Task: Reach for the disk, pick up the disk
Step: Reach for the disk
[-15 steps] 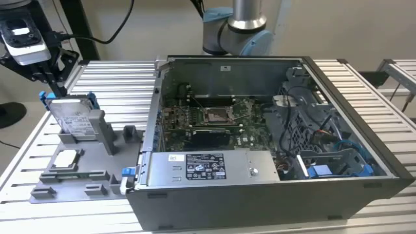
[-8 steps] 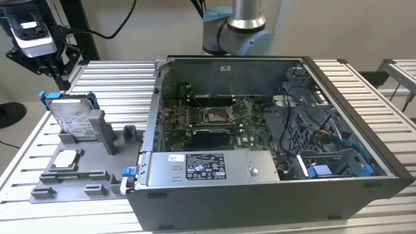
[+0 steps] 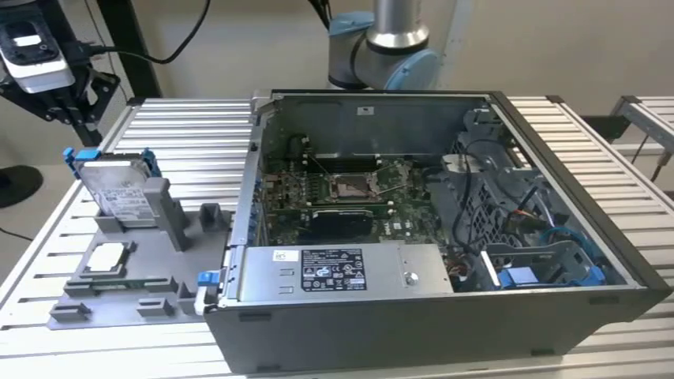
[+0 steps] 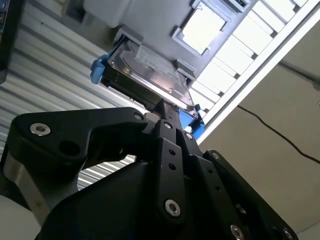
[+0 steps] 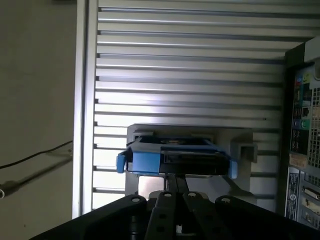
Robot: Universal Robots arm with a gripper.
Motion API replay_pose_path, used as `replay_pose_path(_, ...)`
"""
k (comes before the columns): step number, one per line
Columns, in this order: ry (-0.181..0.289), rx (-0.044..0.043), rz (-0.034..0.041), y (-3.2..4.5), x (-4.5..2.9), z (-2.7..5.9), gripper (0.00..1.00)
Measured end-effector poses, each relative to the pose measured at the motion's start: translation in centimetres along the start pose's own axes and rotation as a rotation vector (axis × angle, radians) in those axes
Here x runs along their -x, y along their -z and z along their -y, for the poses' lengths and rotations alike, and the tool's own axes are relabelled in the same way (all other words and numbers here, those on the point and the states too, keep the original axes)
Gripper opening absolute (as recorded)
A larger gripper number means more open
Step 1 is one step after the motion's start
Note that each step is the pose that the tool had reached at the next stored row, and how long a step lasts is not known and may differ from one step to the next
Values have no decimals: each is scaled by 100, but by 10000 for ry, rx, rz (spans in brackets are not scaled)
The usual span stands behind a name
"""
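The disk (image 3: 118,189) is a silver hard drive with a white label and blue bracket ends. It stands tilted in a slot of the grey holder (image 3: 158,260) at the exterior view's left. My gripper (image 3: 72,117) hangs above and a little to the left of the disk, apart from it. In both wrist views the disk (image 4: 150,67) (image 5: 175,157) lies just past my fingertips (image 4: 167,111) (image 5: 175,181). The two black fingers are pressed together with nothing between them.
A small square silver chip (image 3: 106,258) lies on the same holder, in front of the disk. An open computer case (image 3: 421,237) fills the table's middle, with a long grey metal box (image 3: 337,272) along its front. The table (image 3: 179,126) is slatted metal.
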State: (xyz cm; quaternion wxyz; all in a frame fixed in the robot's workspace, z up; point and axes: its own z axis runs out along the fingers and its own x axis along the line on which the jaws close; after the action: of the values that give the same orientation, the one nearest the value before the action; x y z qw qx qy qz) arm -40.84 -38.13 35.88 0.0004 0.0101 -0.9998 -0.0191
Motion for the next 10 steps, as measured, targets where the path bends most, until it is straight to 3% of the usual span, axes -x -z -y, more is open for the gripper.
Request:
replay_pose_path(5, 11, -1, -1, -4, -124, -6, 0)
replay_pose_path(10, 20, 0, -1, -9, -191, -37, 0)
